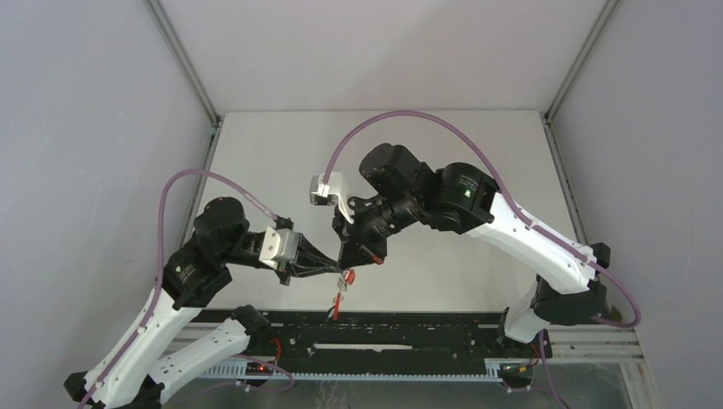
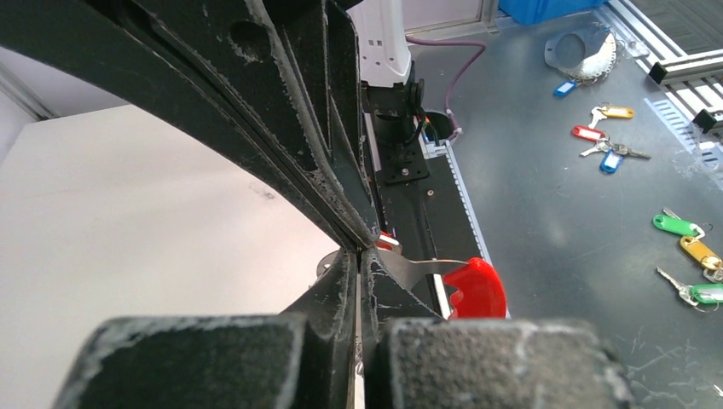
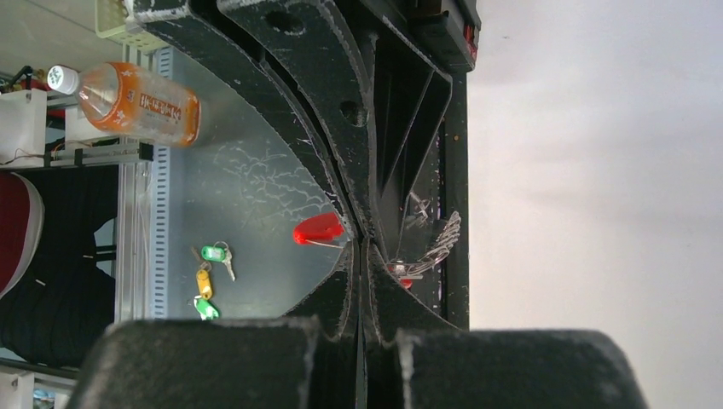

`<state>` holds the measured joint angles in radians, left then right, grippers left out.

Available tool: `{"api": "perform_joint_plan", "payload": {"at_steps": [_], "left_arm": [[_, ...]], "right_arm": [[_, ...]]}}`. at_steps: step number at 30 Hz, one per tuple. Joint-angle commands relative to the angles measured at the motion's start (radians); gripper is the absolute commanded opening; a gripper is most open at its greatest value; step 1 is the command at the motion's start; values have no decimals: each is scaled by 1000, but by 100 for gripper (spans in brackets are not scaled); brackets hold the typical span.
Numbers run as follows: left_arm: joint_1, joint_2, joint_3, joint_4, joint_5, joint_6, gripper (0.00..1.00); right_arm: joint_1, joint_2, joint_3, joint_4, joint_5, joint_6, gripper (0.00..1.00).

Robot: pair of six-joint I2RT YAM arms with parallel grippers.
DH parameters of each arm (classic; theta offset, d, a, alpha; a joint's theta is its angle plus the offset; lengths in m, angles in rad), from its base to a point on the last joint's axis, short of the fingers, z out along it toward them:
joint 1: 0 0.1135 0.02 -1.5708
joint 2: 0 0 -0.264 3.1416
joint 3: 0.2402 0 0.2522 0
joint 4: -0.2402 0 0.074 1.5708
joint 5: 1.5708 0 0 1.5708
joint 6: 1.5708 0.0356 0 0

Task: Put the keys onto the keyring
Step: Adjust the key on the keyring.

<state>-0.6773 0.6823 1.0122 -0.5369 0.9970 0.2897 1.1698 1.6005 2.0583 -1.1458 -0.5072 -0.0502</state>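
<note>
Both grippers meet tip to tip over the table's [image 1: 477, 153] near edge. Left gripper [image 1: 329, 269]: fingers pressed together, a flat silvery blade from the keys [image 2: 415, 269] pinched at the tips. Right gripper [image 1: 356, 261]: fingers pressed together too, the keyring's [image 3: 331, 244] thin wire running into the seam. Red strap [image 3: 317, 228] juts out just beside the right tips. Rest of the key bunch hangs on the opposite side, touching the finger.

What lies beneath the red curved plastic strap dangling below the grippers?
Seen from above, the red curved plastic strap hangs over the black metal base rail. The left gripper and right gripper leave its top end in view.
</note>
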Motion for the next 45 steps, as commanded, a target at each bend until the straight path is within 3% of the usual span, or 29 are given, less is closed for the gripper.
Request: {"api": "perform_joint_plan", "payload": {"at_steps": [1,4,7,9,13,18,28,34,45], "left_arm": [[6,-10,34,-36,22,77,0],[6,-9,34,-47,23,89,0],[6,-8,32,-2,16,39,0],[7,-15,15,81,-1,-68,0],[13,-50,-46,347,-55,-326,0],[15,-53,-62,515,-119,-472,0],[15,-49,-61,580,-146,-502,0],[15,-59,-71,569,-153,-480,0],[15,-66,-87,563,-165,-460,0]], "right_arm": [[8,-3,50,-10,-6,-12,0],[-3,-8,59,4,4,11,3],[-42,-65,-5,109,-13,69,22],[-82,-160,-144,244,-32,125,38],[-152,-367,-454,569,-82,275,45],[-173,-508,-678,819,-70,379,46],[-165,-519,-746,1014,-61,425,46],[-165,-508,-746,1036,-93,446,38],[-167,-527,-756,1040,-113,452,41]]}}
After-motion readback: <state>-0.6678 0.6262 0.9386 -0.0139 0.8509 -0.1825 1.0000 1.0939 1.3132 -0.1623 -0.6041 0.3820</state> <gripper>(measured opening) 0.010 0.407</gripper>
